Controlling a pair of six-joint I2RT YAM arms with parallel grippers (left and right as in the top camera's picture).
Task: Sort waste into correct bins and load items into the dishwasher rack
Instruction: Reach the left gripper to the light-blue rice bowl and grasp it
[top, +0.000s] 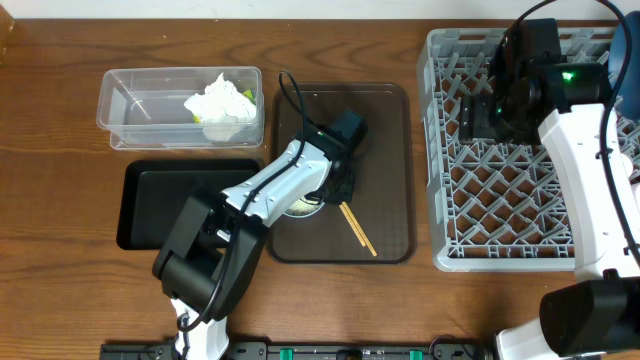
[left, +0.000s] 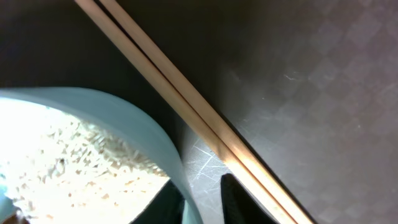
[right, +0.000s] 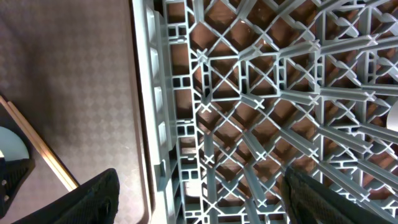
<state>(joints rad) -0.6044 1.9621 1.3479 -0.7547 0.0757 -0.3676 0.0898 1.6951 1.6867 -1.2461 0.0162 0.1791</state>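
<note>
Straddling the bowl (left: 124, 107) rim with left tool (left: 202, 208), closing.
Hovering over dishwasher rack (right: 261, 93) edge with right tool (right: 199, 199), spread wide, empty; chopsticks (left: 193, 106) beside left tool.

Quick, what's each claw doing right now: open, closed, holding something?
Left claw: closing, straddling the rim of the white bowl, not clamped.
Right claw: open wide, empty, over the dishwasher rack.
</note>
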